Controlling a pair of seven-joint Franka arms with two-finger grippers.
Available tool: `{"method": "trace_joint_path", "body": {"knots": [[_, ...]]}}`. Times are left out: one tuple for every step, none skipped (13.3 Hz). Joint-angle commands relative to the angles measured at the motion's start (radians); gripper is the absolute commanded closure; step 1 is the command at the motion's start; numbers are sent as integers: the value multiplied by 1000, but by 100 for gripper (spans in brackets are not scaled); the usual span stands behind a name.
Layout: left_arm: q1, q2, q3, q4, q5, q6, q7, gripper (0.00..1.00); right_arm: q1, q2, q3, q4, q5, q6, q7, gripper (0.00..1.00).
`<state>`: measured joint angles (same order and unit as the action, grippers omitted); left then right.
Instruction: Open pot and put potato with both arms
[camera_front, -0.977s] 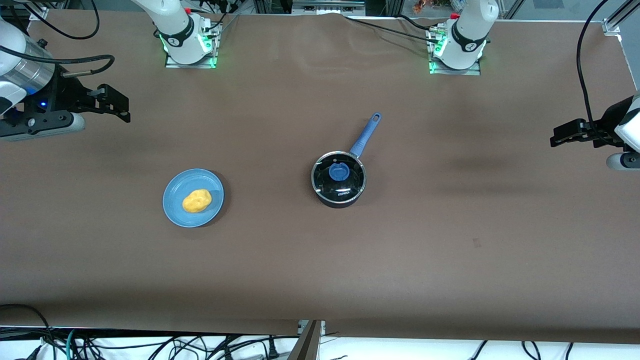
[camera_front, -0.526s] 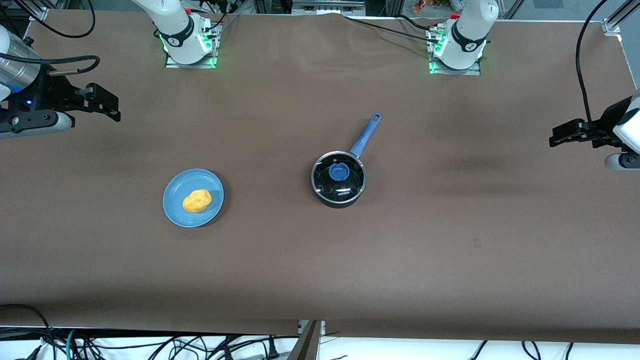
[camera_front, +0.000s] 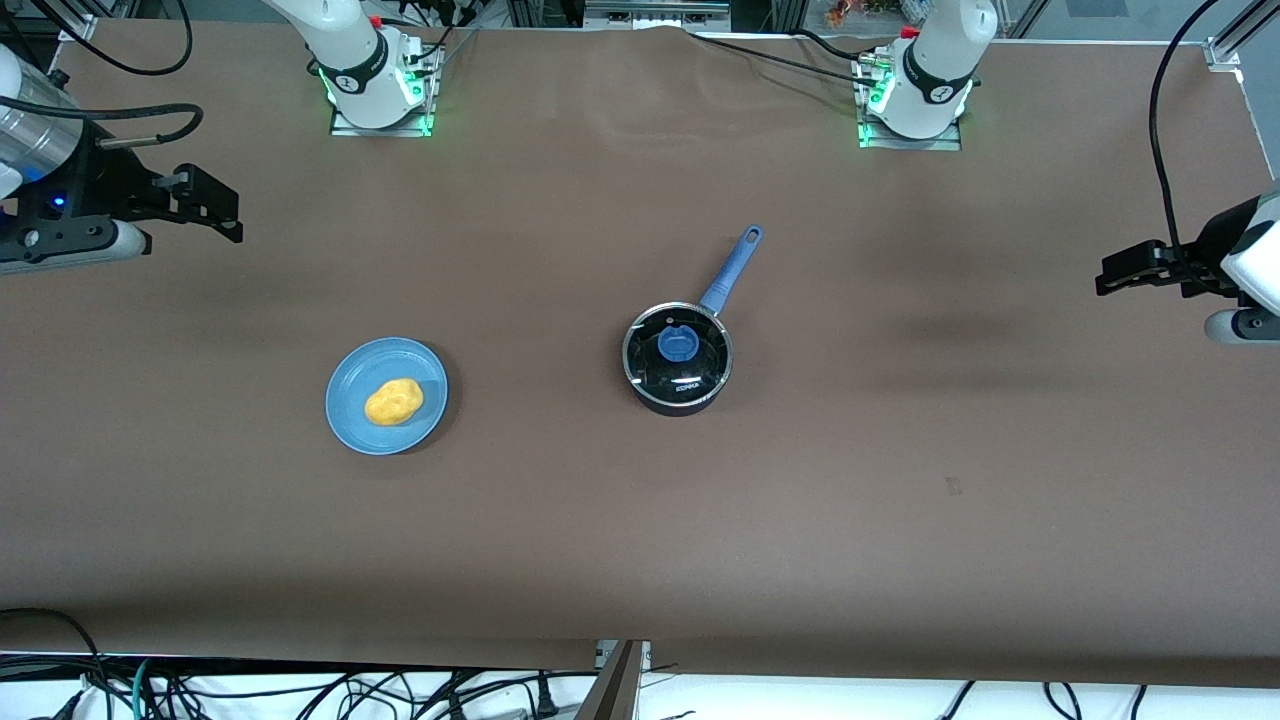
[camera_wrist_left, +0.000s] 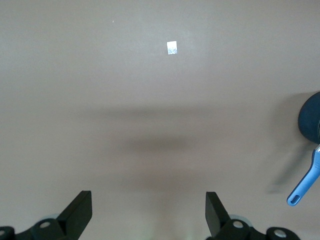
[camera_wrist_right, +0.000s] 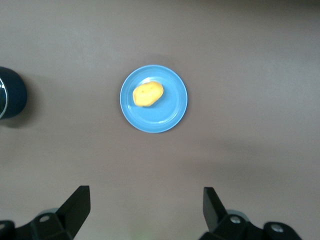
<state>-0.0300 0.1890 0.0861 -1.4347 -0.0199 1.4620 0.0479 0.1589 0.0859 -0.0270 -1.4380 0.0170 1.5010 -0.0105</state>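
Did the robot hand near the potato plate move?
Yes. The right gripper slid away from the blue plate, toward the right arm's end of the table; it sat closer in a second ago.

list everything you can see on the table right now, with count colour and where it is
pot: 1, black with a long blue handle, mid-table, nearer the left arm's end than the plate
lid: 1, steel-rimmed glass with a blue knob, sitting on the pot
plate: 1, blue, toward the right arm's end of the table
potato: 1, yellow-orange, lying on the plate
table: 1, brown cover
tape mark: 1, small pale square on the table cover
left gripper: 1, black, open, over bare table at the left arm's end
right gripper: 1, black, open, over bare table at the right arm's end
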Motion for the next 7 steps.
{"method": "trace_joint_path", "body": {"knots": [[6, 6, -32, 5, -28, -17, 7, 0, 1, -3, 12, 14, -2, 36, -8, 0], [4, 7, -42, 2, -40, -14, 6, 0, 4, 4, 15, 13, 3, 91, -8, 0], [-1, 10, -52, -6, -73, -6, -5, 0, 7, 12, 16, 13, 6, 144, -8, 0], [-7, 10, -65, -28, -112, 33, -38, 0, 16, 14, 18, 13, 15, 160, -6, 0], [-8, 10, -109, -64, -135, 88, -87, 0, 37, 12, 28, 4, 18, 176, -5, 0], [-10, 14, -158, -84, -135, 145, -158, 0, 54, 12, 30, 8, 9, 186, 1, 0], [-13, 32, -216, -93, -134, 197, -254, 0, 65, 14, 30, 8, 9, 193, 3, 1]]}}
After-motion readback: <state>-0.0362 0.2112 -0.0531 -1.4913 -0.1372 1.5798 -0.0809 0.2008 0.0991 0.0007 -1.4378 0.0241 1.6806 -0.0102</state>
